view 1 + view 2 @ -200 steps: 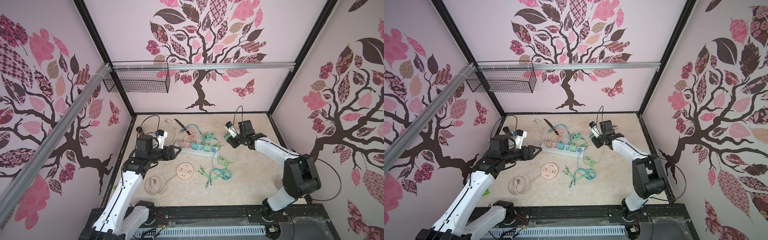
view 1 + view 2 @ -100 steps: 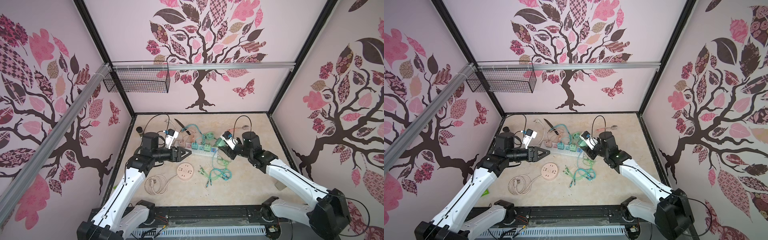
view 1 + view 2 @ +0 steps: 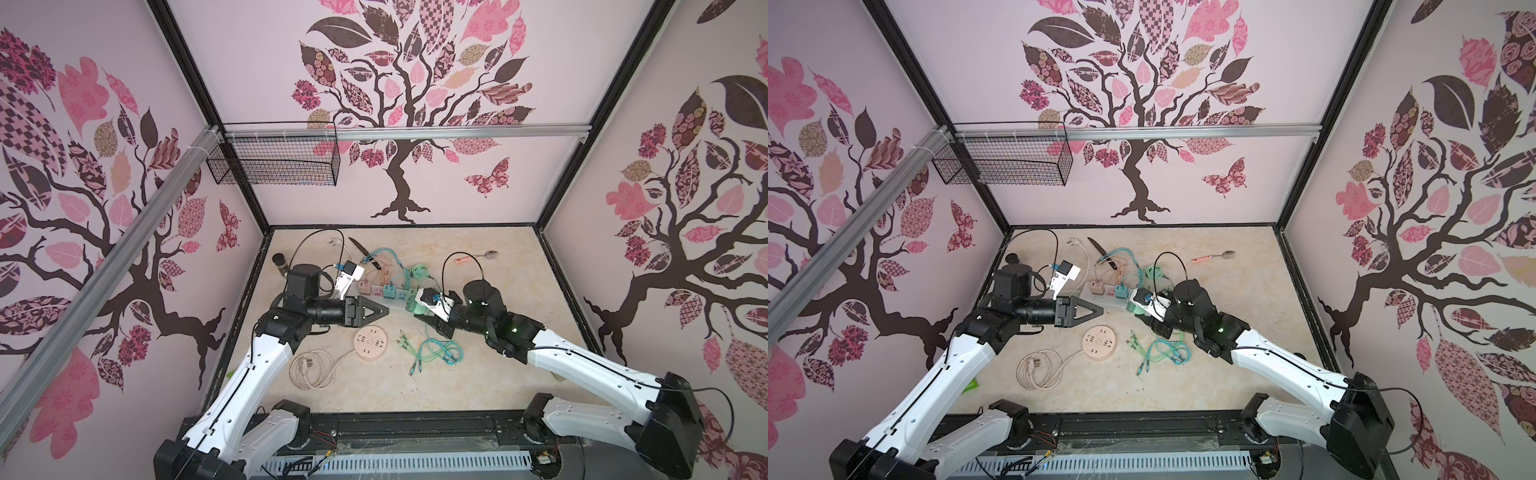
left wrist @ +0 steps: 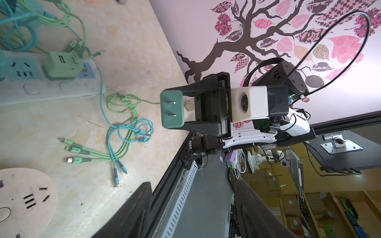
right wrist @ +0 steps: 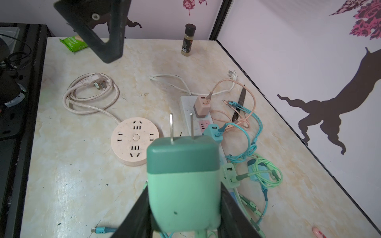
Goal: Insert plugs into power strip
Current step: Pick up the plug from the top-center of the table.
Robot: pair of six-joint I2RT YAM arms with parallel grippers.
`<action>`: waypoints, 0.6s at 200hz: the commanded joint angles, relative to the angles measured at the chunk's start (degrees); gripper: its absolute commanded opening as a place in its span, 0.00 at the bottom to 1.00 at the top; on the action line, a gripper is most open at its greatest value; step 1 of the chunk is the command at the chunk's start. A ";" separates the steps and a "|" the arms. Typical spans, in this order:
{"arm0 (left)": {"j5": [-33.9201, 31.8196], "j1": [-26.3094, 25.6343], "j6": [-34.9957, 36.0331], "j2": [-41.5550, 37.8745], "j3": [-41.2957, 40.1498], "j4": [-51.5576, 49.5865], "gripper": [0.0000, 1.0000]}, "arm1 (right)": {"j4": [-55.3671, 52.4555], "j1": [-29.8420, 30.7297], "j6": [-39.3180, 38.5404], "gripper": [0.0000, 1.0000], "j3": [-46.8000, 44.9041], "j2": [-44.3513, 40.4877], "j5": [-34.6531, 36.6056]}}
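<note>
Right fingers (image 5: 232, 214) clenched on a mint plug (image 5: 182, 185), prongs forward, held off the table (image 5: 82, 164) near the power strip (image 5: 185, 103). In the right wrist view that plug masks part of the strip. Left fingers (image 4: 132, 212) spread and released, cut off at the frame edge. In both top views the right wrist camera (image 3: 432, 302) covers one end of the strip.

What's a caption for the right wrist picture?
Right gripper grips a mint-green plug, prongs out, near the power strip.
</note>
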 commanded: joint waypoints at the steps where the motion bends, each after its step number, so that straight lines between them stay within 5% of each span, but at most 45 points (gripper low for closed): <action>1: -1.21 -0.90 -0.16 -0.39 0.18 0.05 0.68 | 0.34 1.95 -1.40 0.34 3.82 -0.01 2.39; 54: -10.18 -7.66 3.02 3.48 2.53 -3.25 0.65 | -0.10 6.38 -2.54 0.34 6.64 2.06 4.97; 120: -11.47 -7.82 1.97 3.41 3.47 -1.04 0.56 | -1.44 7.42 -3.23 0.34 7.68 2.69 3.94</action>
